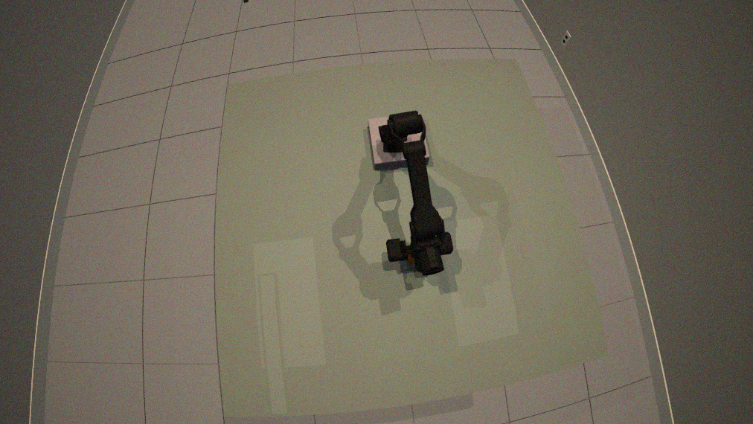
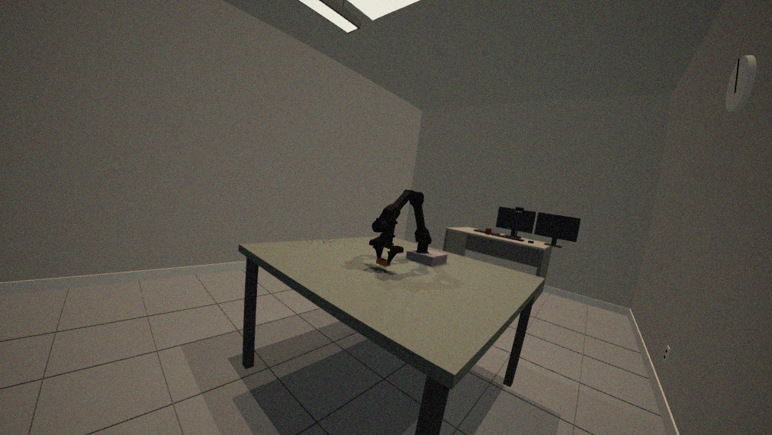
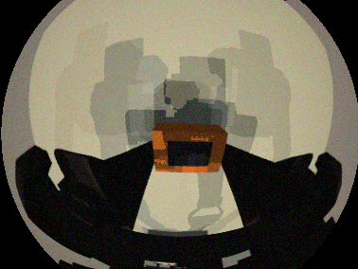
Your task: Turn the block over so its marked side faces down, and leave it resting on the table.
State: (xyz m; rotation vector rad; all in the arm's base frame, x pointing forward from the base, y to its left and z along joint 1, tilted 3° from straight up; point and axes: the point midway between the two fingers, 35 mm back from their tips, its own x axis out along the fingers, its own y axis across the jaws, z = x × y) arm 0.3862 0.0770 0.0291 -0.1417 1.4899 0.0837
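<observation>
Dim grey room, tiled floor, pale green desk (image 1: 295, 158) (image 2: 432, 302) (image 3: 189, 28): the black arm (image 1: 420, 178) (image 2: 402, 202) holds the orange block up.
The arm rises from a pale pink base (image 1: 371, 142) (image 2: 439, 259), bends at a high elbow and reaches down, its pincer (image 1: 413, 257) (image 2: 384, 260) (image 3: 187, 146) pointing at the desk, clamped on the block (image 1: 411, 257) (image 2: 383, 262) (image 3: 161, 147), just above the surface, centre frame in the exterior view; its dark-marked face is turned towards the wrist camera.

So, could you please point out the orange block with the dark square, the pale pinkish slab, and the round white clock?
Orange block (image 1: 411, 257) (image 2: 382, 262) (image 3: 189, 153): top, exterior and wrist views; orange edge, side, dark-marked face.
Pale slab (image 1: 387, 160) (image 2: 433, 259): top and exterior views; bare corner, side.
White clock (image 2: 743, 86): exterior view; its face.
</observation>
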